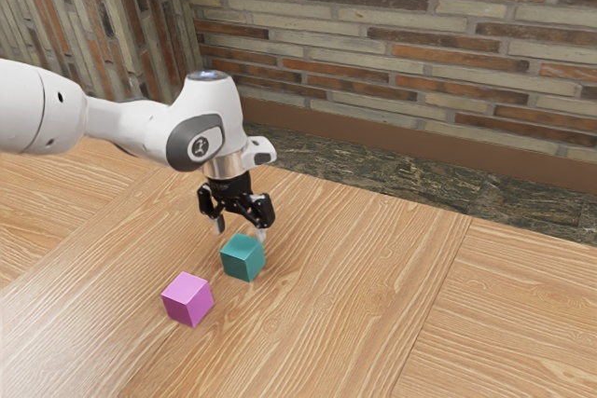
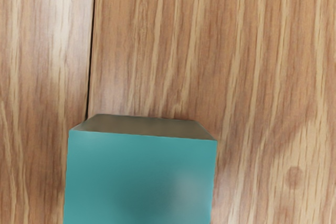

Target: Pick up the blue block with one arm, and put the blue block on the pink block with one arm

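Black pincer (image 1: pixel 241 227) open, fingers (image 1: pixel 264 223) spread wide, nothing clamped between. Pointing straight down off the white arm (image 1: pixel 112 123), in from the exterior view's left. Directly underneath, just below the fingertips: blue block (image 1: pixel 243 257), more teal than blue in the render, flat on the tabletop (image 1: pixel 373 305), upright, one corner turned toward the camera. Contact between the far fingertip and the block's back top edge: cannot tell. Same block (image 2: pixel 142 177) right under the hand in the wrist view, top face to the camera, one side face a thin darker band, bare wood grain around, plank seam (image 2: pixel 92 51) ending just beside one block corner. Pink block (image 1: pixel 187 298) near the blue one but apart, strip of bare wood between, toward the exterior view's lower left of it, nearer the tabletop's near side, also flat and corner-on. Neither block stacked. Both well in from the tabletop's far edge. Past that far edge: dark stone floor (image 1: pixel 420 174), then brick wall (image 1: pixel 392 34).
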`<state>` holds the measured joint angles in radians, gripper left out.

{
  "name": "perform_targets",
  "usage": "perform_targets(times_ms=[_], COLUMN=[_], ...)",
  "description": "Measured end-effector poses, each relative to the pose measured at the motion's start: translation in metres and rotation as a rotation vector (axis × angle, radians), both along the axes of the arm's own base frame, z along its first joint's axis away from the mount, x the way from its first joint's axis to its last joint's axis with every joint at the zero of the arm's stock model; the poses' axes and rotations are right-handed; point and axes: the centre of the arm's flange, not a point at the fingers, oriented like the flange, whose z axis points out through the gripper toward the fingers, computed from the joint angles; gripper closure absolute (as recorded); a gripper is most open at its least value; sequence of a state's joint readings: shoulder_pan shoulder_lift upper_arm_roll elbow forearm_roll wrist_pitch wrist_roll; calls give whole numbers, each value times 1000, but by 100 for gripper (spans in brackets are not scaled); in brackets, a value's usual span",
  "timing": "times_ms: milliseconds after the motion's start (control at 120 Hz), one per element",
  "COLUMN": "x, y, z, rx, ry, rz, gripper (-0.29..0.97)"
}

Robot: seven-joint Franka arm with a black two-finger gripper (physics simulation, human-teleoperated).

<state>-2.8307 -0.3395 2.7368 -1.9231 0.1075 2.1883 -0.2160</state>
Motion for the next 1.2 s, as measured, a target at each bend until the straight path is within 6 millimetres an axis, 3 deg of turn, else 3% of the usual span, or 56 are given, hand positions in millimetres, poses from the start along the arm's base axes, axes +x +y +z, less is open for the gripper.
perform_targets(times_ms=[75,208,467,575,767,983,1200], x=[-10,-13,-13,-23,-22,-26,-40], y=[3,15,12,11,13,15,18], z=[-14,-19,-33,-49,-49,-54,-67], rx=[5,10,-4,-9,-15,-96,-123], ry=[-16,-73,-142,-146,-189,-183,-146], rz=[-18,-30,-80,-95,-104,4,45], gripper=[0,0,0,0,0,0,12])
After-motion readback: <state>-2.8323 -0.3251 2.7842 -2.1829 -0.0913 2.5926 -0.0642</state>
